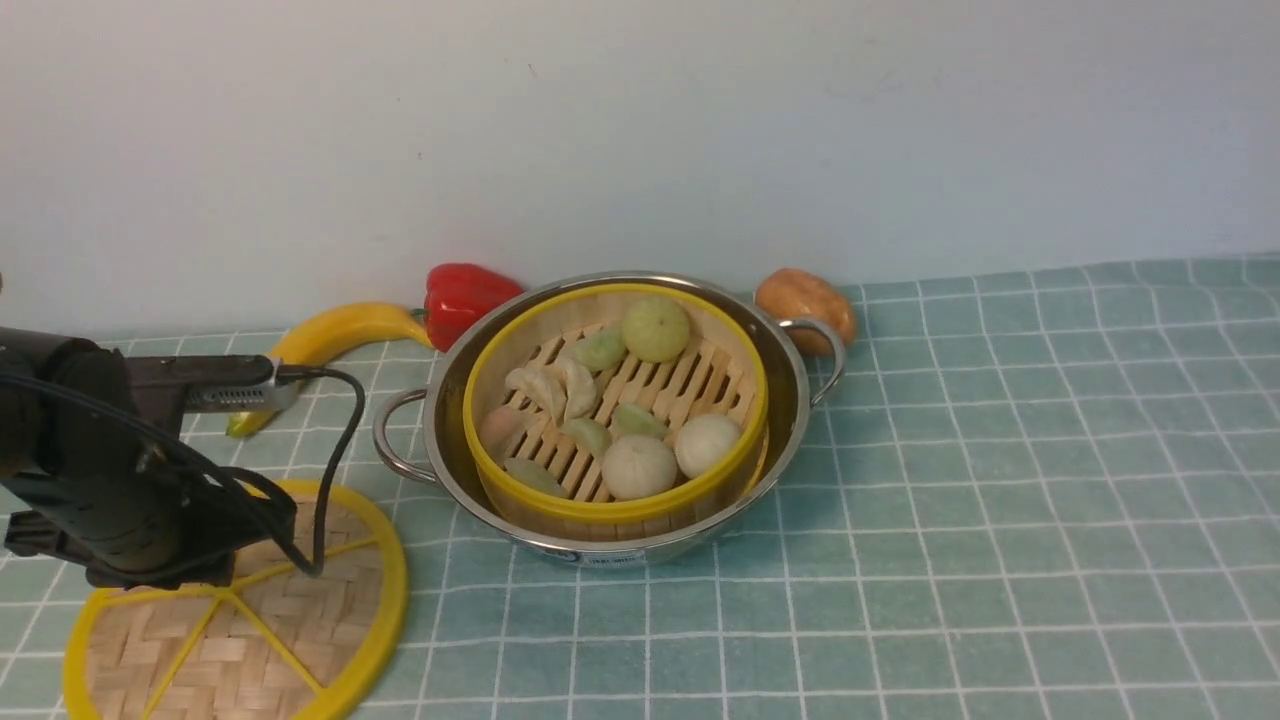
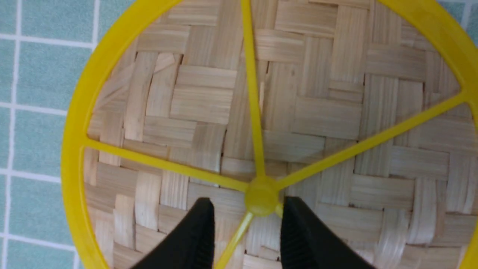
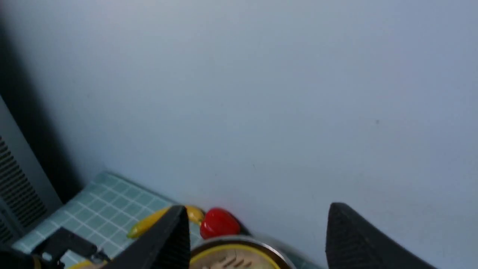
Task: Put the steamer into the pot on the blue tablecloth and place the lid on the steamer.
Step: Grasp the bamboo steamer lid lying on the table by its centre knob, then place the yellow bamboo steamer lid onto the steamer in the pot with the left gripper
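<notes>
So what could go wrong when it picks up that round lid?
1. The left fingers sit either side of the small yellow knob on the lid; a pinch that thin might slip, and the lid could tip or drop.
2. The arm's black cable loops low over the lid and might snag it.
3. On the way to the steamer, a low lid might bump the near handle of the pot.

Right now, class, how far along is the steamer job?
Done: the steamer sits in the pot on the blue tablecloth. In hand: the left claw, open, straddles the middle of the lid. Left: grip the lid, lying beside the pot, and set it on the steamer.
</notes>
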`<state>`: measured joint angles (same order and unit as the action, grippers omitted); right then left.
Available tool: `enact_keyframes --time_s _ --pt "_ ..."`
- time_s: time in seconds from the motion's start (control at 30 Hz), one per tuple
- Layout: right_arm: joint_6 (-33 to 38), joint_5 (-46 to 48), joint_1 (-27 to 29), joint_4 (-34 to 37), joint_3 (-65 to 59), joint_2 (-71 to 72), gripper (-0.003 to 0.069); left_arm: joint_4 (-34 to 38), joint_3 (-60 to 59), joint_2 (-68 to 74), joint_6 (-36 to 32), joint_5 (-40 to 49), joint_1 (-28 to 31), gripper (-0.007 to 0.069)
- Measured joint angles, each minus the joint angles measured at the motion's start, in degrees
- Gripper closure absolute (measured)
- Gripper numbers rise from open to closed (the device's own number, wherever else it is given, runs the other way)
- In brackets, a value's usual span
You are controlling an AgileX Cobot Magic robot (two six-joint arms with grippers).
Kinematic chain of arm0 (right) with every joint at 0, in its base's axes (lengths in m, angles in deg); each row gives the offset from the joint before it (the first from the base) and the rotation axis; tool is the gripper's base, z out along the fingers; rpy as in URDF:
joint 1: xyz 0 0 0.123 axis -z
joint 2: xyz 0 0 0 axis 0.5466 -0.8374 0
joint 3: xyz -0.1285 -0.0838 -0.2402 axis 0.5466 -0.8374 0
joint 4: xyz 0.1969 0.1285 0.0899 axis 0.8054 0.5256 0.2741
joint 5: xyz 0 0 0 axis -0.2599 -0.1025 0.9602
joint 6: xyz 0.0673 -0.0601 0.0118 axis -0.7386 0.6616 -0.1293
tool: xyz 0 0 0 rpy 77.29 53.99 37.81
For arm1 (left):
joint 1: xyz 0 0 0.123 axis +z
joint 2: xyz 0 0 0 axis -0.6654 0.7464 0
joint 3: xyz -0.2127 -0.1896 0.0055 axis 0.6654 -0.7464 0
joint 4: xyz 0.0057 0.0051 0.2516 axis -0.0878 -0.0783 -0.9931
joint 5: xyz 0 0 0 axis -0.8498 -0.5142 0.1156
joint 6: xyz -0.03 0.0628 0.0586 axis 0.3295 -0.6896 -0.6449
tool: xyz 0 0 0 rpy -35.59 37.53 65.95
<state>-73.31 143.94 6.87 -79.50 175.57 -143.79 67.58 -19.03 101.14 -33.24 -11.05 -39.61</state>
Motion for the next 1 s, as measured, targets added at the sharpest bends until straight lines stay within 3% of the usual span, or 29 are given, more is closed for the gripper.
enact_keyframes --time_s 0.2,0.3,0.33,0.57,0.67,0.77,0.8,0.83,0.9,1.0 --pt "0.0 0.46 0.0 -1.36 -11.36 4.79 0.0229 -0.3 0.42 5.0 0.0 -1.42 0.0 0.0385" --pt "0.0 0.58 0.0 -1.36 -12.36 6.77 0.0252 -0.12 0.97 5.17 0.07 -1.42 0.0 0.0445" --pt "0.0 0.58 0.0 -1.36 -12.52 8.23 0.0271 -0.23 1.48 5.17 0.33 -1.02 0.0 0.0499" --pt "0.0 0.53 0.0 -1.46 -12.52 16.37 0.0347 -8.67 10.62 0.43 0.33 13.33 0.0 0.0508" --pt "-0.11 0.48 0.0 -2.54 -12.46 21.19 0.0391 -11.47 21.66 -3.64 -0.89 20.12 0.0 0.0508" --pt "-0.85 0.42 0.0 -3.57 -12.46 23.8 0.0414 -8.64 28.55 -4.43 -4.84 22.72 -0.44 0.0508" --pt "-1.64 0.42 0.0 -4.39 -12.46 25.32 0.0424 -3.57 32.63 -4.36 -9.62 23.94 -1.71 0.0508" --pt "-1.75 0.42 0.0 -4.46 -12.46 25.47 0.0425 -2.91 33.06 -4.31 -9.62 23.94 -1.91 0.0508" --pt "-2.58 0.38 0.0 -5.08 -12.43 26.94 0.0428 5.42 37.68 -2.87 -15.93 24.62 -5.52 0.0508" --pt "-3.02 0.23 0.0 -5.28 -13.07 27.48 0.0424 10.39 41.1 0.3 -18.11 24.68 -11.25 0.0508"
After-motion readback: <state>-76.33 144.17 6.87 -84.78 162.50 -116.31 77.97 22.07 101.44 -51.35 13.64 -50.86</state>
